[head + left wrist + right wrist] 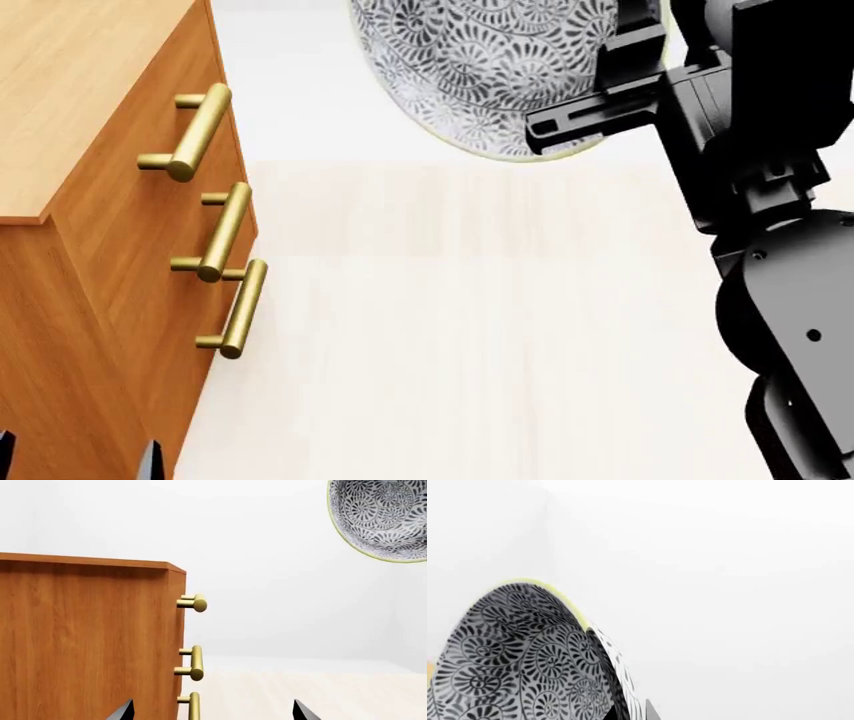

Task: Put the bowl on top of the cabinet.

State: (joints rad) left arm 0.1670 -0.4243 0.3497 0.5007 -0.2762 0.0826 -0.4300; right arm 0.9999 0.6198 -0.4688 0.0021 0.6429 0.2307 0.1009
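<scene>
Cabinet [80, 120] first, since it is the biggest thing before me: orange-brown wood with a lighter top, filling the left of the head view, its three brass bar handles [214, 225] stacked down the drawer front. Pale floor [481, 340] spreads between it and my right arm.

Next comes the bowl [494, 70], deep and round, patterned in dark grey-blue with a thin yellowish rim. It hangs in the air at the top of the head view, off to the right of the cabinet and well apart from it, touching nothing but my own grip. It sits tilted, its patterned wall turned toward the head camera.

My right fingers [607, 105] pinch the bowl at its rim; the right wrist view shows the wall of the bowl passing between them. So this is the arm that does the work.

My left fingers [212, 711] are spread and carry nothing. Only their dark tips show, low beside the cabinet's side near the bottom handle.

What matters for the coming move, as I judge it: the cabinet top lies to the left of the bowl, so the carry must run leftward across the handles until the bowl is over the light wood, then come level before it goes down.
</scene>
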